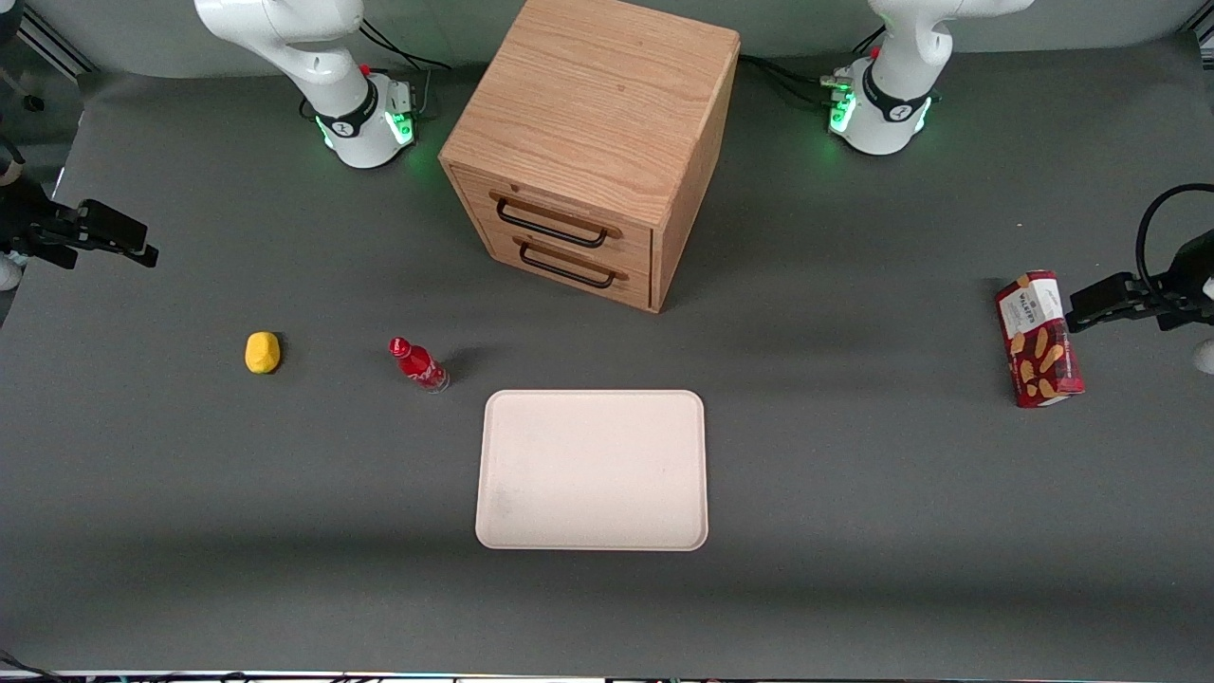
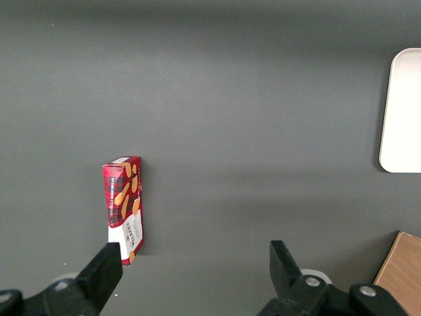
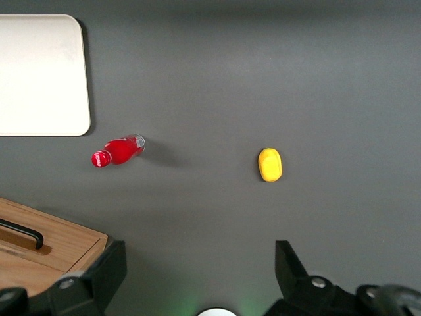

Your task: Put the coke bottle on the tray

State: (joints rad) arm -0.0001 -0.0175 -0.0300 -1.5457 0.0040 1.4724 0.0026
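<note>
The coke bottle, small and red with a red cap, lies on the grey table just off a corner of the tray, toward the working arm's end. It also shows in the right wrist view. The pale beige-pink tray lies flat and bare in front of the drawer cabinet, nearer the front camera; a part of it shows in the right wrist view. My right gripper hangs at the working arm's end of the table, well away from the bottle. In its wrist view the gripper is open and empty.
A yellow lemon-like object lies between the bottle and the gripper's end of the table, and also shows in the right wrist view. A wooden drawer cabinet stands mid-table. A red biscuit box stands toward the parked arm's end.
</note>
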